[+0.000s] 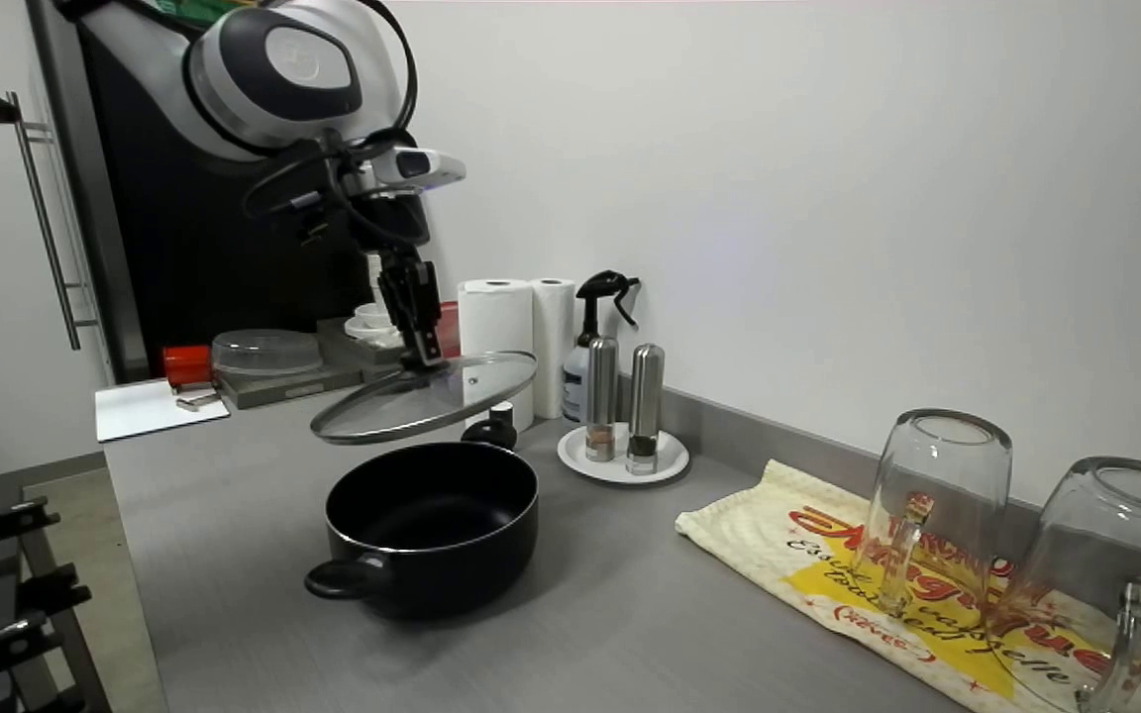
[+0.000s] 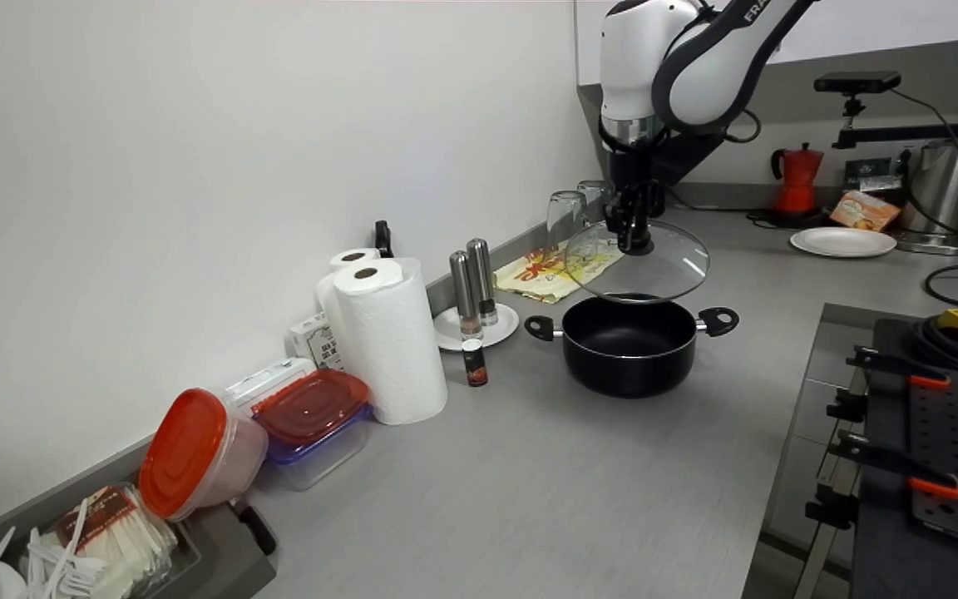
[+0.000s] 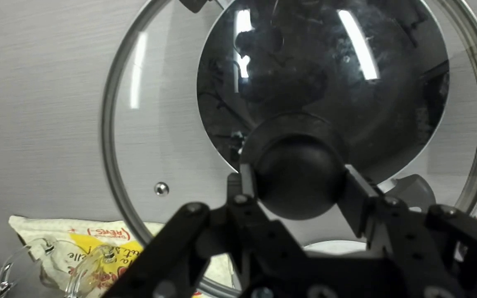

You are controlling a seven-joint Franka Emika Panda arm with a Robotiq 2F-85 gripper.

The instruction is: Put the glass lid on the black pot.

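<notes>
My gripper [image 1: 422, 361] is shut on the dark knob of the glass lid [image 1: 387, 408]. In the wrist view the two fingers [image 3: 300, 182] press on both sides of the round knob. The lid hangs in the air above the black pot [image 1: 447, 560], tilted, its left edge lower in that exterior view. In an exterior view the lid [image 2: 678, 262] is over the far part of the pot [image 2: 629, 366], and my gripper [image 2: 635, 245] is above it. The pot stands upright and uncovered on the counter. In the wrist view it shows through the glass, off-centre toward the top.
Two steel grinders [image 1: 645, 406] stand on a white plate [image 1: 670, 460] beside the pot. A small bottle [image 2: 475, 363] and paper rolls [image 2: 400, 349] stand nearby. Glass mugs [image 1: 942, 475] stand on a printed cloth [image 1: 764, 515] along the wall. A spray bottle [image 1: 575, 381] is behind.
</notes>
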